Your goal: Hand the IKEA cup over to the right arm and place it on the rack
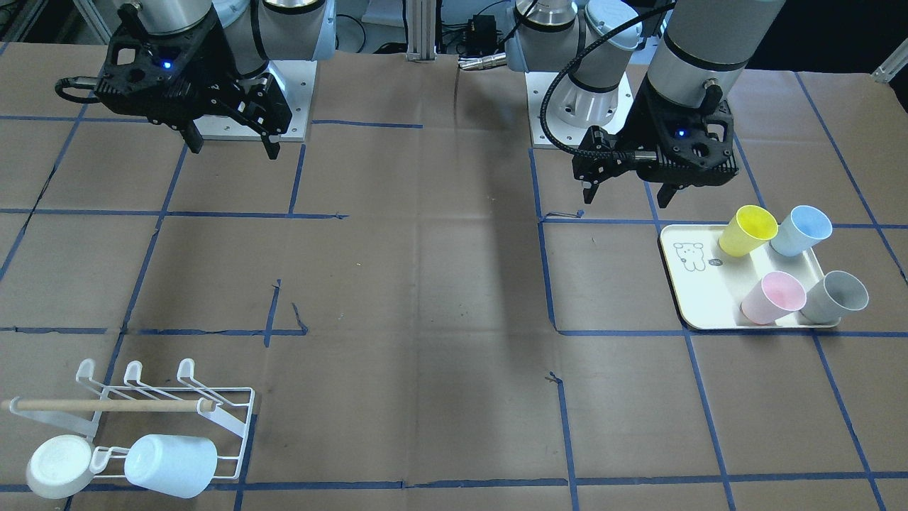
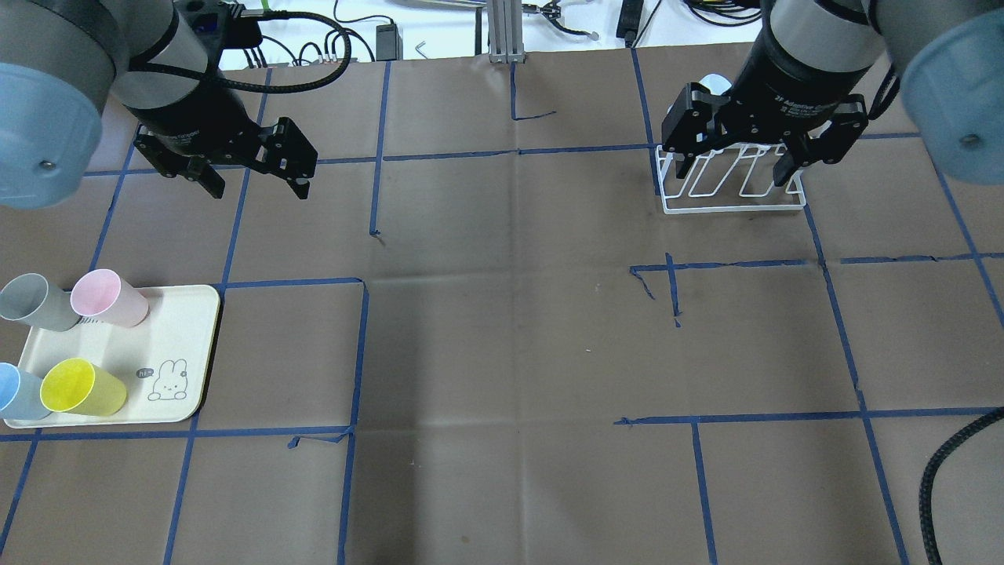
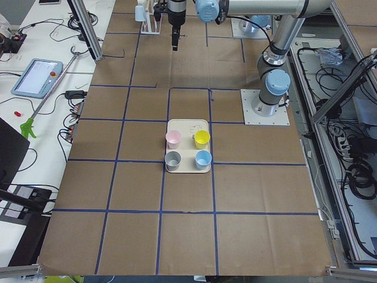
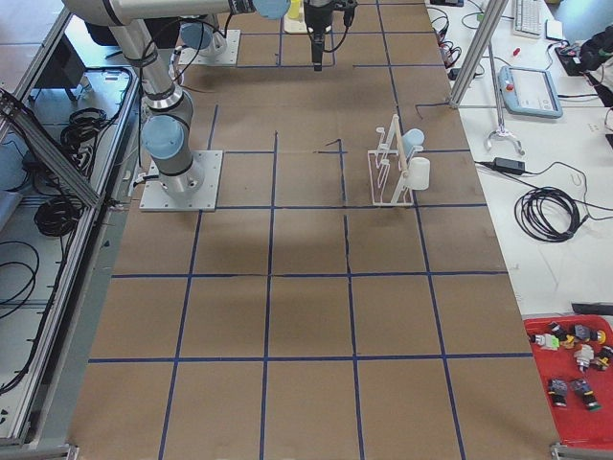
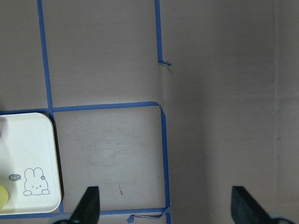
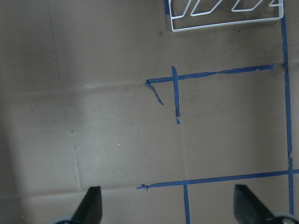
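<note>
Four cups stand on a white tray (image 1: 691, 298): yellow (image 1: 748, 231), blue (image 1: 801, 231), pink (image 1: 773, 298) and grey (image 1: 835, 297). My left gripper (image 1: 628, 193) hangs open and empty above the table, beside the tray, toward the table's middle; it also shows in the overhead view (image 2: 257, 188). My right gripper (image 1: 233, 147) is open and empty, high up between its base and the rack. The white wire rack (image 1: 170, 419) with a wooden dowel (image 1: 106, 405) sits at the table's far edge and carries a white cup (image 1: 170, 465) and another pale cup (image 1: 60, 466).
Brown paper with blue tape lines covers the table. The arm base plates (image 1: 294, 99) stand at the robot side. The left wrist view shows the tray corner (image 5: 28, 154); the right wrist view shows the rack's base wire (image 6: 227, 24).
</note>
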You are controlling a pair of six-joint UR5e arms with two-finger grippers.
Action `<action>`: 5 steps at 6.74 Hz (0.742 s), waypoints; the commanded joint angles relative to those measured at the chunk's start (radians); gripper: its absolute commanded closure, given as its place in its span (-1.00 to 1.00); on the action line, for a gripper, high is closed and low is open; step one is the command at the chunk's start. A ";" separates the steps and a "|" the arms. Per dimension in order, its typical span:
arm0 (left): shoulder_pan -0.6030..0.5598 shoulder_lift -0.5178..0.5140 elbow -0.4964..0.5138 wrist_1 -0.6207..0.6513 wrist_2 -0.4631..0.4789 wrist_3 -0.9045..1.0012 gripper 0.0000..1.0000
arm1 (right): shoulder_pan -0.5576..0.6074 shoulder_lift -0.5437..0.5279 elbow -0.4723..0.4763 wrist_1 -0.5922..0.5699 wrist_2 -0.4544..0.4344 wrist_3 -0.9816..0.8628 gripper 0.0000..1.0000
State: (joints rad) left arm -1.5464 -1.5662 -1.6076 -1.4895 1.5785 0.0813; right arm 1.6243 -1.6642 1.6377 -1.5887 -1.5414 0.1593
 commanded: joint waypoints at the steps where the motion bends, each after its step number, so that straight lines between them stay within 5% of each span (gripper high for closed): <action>1: -0.001 0.000 0.000 0.000 0.000 0.000 -0.98 | -0.001 -0.016 0.051 -0.017 -0.005 -0.012 -1.00; 5: 0.000 0.000 0.000 0.002 -0.002 0.000 -0.98 | -0.006 -0.020 0.051 -0.022 -0.005 -0.012 -1.00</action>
State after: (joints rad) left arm -1.5469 -1.5662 -1.6076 -1.4874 1.5774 0.0813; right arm 1.6190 -1.6822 1.6882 -1.6116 -1.5456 0.1473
